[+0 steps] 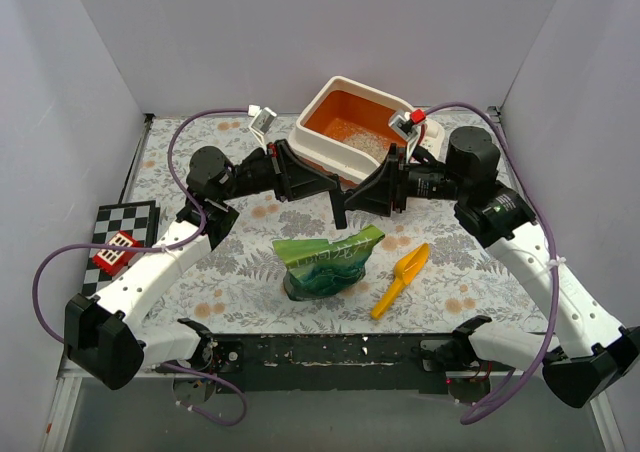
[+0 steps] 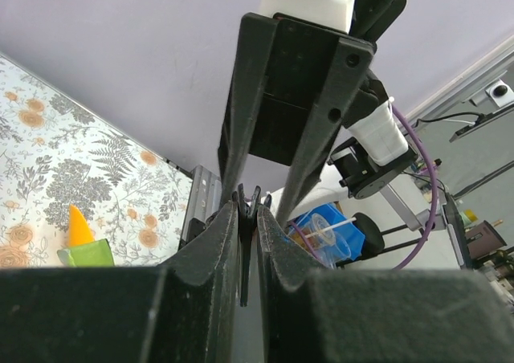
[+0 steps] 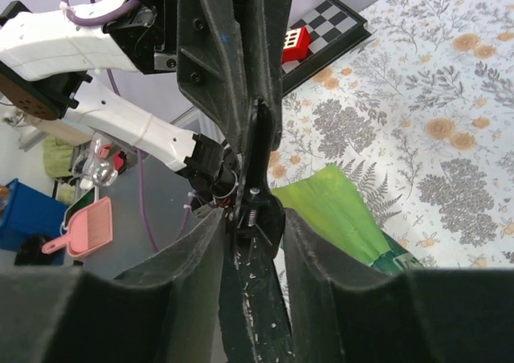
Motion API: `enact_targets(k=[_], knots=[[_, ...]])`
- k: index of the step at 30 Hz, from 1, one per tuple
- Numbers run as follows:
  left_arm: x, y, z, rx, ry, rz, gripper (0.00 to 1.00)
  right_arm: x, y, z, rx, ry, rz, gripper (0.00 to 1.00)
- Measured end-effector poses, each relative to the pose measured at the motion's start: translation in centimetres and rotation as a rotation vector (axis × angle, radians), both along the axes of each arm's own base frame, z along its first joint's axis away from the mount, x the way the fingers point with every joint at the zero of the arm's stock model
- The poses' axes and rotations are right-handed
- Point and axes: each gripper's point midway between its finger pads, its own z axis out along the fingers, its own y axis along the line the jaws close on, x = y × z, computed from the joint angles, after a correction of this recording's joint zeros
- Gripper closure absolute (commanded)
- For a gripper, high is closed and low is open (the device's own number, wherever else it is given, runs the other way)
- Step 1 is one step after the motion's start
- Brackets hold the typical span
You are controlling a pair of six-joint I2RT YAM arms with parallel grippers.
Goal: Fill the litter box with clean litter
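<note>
Two arms reach inward and meet tip to tip just in front of one litter box [image 1: 314,148], which stands at the far centre of the floral table [image 1: 215,297]. One thin patch of clean litter [image 1: 352,132] lies on its orange floor. Left gripper [image 2: 247,246]: jaws drawn to a slit, a dark sliver within. Right gripper [image 3: 255,250]: jaws narrow around a dark part; whether they grip it cannot be told. One green bag [image 1: 322,260] stands near the front, with one yellow scoop [image 1: 400,279] just beside it. One checkered board [image 1: 128,222] carries one red block [image 1: 113,250] at far left.
</note>
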Motion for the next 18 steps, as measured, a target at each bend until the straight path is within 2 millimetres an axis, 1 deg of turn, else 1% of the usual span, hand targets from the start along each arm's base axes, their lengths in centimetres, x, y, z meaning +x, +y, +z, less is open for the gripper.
enact_targets(k=[1,2,3,5,6,7,8,10,12,13,14,18], knots=[[0.0,0.0,0.0,0.000,0.000,-0.002,1.00,-0.1,0.1,0.1,0.002,-0.003,0.003,0.79],[-0.1,0.0,0.0,0.001,0.001,-0.007,1.00,0.0,0.1,0.1,0.003,-0.005,0.004,0.92],[-0.2,0.0,0.0,0.001,-0.004,-0.012,1.00,0.0,0.1,0.0,0.002,-0.002,0.004,0.99],[-0.3,0.1,0.0,0.002,-0.011,-0.011,0.93,0.0,0.2,0.0,0.003,0.000,0.003,0.99],[-0.3,0.1,0.0,0.004,-0.012,-0.012,0.88,0.0,0.2,0.0,0.001,0.001,0.002,0.99],[-0.3,0.1,-0.1,0.007,-0.016,-0.011,0.79,0.1,0.1,-0.1,-0.002,-0.001,0.001,0.99],[-0.3,0.1,-0.2,0.013,-0.022,-0.008,0.72,0.1,0.1,-0.2,-0.008,-0.002,-0.003,0.99],[-0.3,0.2,-0.8,0.044,-0.024,-0.002,0.62,0.2,0.0,-0.6,-0.027,-0.010,-0.017,0.99],[-0.3,0.3,-1.6,0.090,-0.028,0.004,0.57,0.5,-0.5,-0.6,-0.062,-0.028,-0.053,0.99],[-0.3,0.4,-2.1,0.110,-0.030,0.008,0.55,0.8,-0.8,-0.3,-0.079,-0.047,-0.080,0.99],[-0.4,0.5,-2.7,0.136,-0.032,0.013,0.54,1.0,-1.2,0.2,-0.097,-0.071,-0.107,0.99],[-1.4,1.5,-4.9,0.230,-0.060,0.031,0.49,1.6,-3.1,3.3,-0.141,-0.204,-0.195,0.99]])
